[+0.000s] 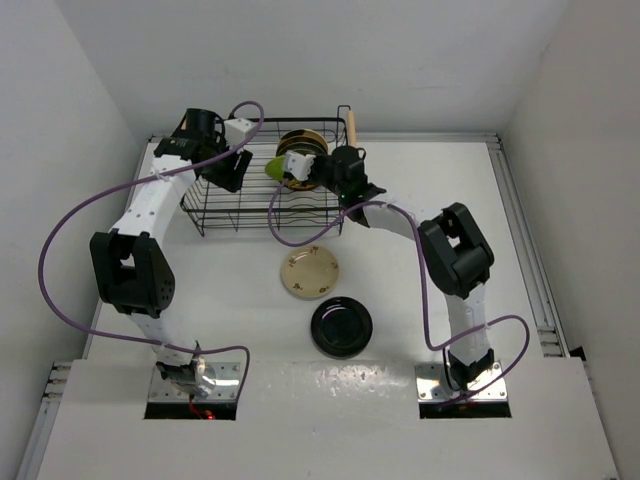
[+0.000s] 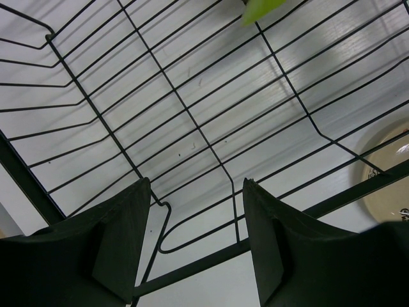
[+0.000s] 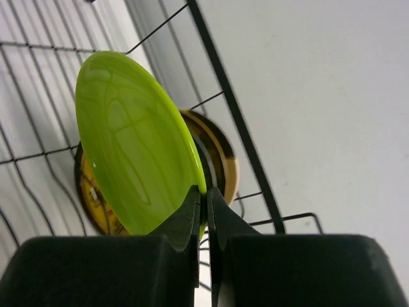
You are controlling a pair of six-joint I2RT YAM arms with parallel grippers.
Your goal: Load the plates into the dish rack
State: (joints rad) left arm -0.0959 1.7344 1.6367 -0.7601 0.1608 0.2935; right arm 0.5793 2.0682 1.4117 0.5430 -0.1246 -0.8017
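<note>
White table [image 1: 450, 170], right gripper [image 3: 206, 193] pinching lime plate [image 3: 128, 141], mustard plate [image 3: 222, 157] half hidden

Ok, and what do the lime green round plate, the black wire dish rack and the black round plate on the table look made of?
The lime green round plate: glazed ceramic or perhaps melamine; smooth, shiny, soft reflections. The black wire dish rack: thin metal rod, likely coated matte black; no glint. The black round plate: probably glazed ceramic; glossy, bright highlights.
</note>
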